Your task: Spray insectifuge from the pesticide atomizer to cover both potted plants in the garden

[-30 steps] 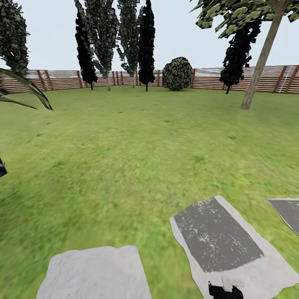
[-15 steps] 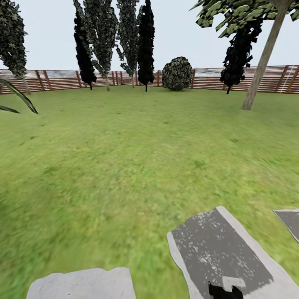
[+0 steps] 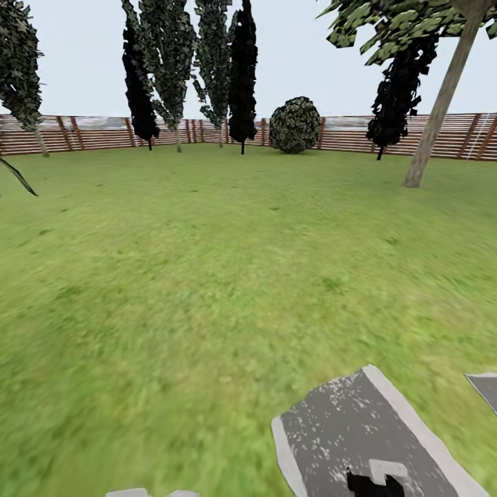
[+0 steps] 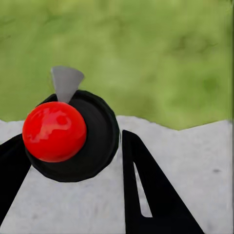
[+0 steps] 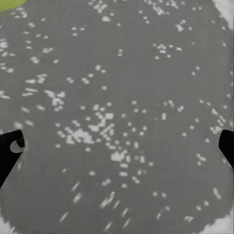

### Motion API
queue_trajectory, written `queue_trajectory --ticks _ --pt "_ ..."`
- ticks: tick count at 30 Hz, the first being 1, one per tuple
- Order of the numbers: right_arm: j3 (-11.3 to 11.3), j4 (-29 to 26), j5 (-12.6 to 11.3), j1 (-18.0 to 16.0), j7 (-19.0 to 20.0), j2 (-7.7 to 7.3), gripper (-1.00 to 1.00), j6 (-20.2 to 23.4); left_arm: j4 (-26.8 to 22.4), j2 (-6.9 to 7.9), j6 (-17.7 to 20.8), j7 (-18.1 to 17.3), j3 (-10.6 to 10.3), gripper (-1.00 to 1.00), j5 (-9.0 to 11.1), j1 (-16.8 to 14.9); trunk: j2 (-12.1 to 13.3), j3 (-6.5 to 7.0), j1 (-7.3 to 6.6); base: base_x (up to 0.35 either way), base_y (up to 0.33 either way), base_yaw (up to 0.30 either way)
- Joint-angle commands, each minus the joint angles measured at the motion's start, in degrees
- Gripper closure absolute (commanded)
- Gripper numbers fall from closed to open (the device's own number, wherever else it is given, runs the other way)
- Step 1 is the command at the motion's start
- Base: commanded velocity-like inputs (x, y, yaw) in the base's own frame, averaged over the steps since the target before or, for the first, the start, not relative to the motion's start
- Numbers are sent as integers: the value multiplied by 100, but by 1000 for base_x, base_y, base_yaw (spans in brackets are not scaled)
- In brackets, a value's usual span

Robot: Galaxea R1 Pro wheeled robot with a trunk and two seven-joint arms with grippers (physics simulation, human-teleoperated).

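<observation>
My left hand (image 4: 73, 139) is closed around the pesticide atomizer (image 4: 95, 146), a small round black bottle with a glossy red ball on it and a grey nozzle. It sits between my two black fingers (image 4: 146, 195) over a pale grey stone slab (image 4: 195, 146) beside grass. My right hand (image 5: 118, 146) is spread wide with nothing in it, above a dark grey white-flecked paving slab (image 3: 345, 428). That hand (image 3: 373, 483) shows at the lower edge of the head view, with green lawn (image 3: 207, 276) ahead.
</observation>
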Motion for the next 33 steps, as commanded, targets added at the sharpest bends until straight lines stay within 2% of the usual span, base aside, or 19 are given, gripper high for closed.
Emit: queue_trajectory --ticks 1,13,22,33 --pt "47 3 -55 -2 -8 0 -100 -16 6 2 -20 19 35 100 -60 -6 -2 -5 2 332 -105 101" --pt "45 3 -53 -1 -8 -5 -100 -19 6 5 -11 23 35 100 -62 -7 -2 -5 2 332 -105 233" --pt "47 7 -29 2 10 -49 -100 -25 6 5 -12 25 35 100 -60 -5 -2 -5 2 332 -101 24" --pt "51 3 -37 -1 10 -7 -100 -23 6 30 -11 25 35 100 -53 -4 -2 -5 2 339 -11 1"
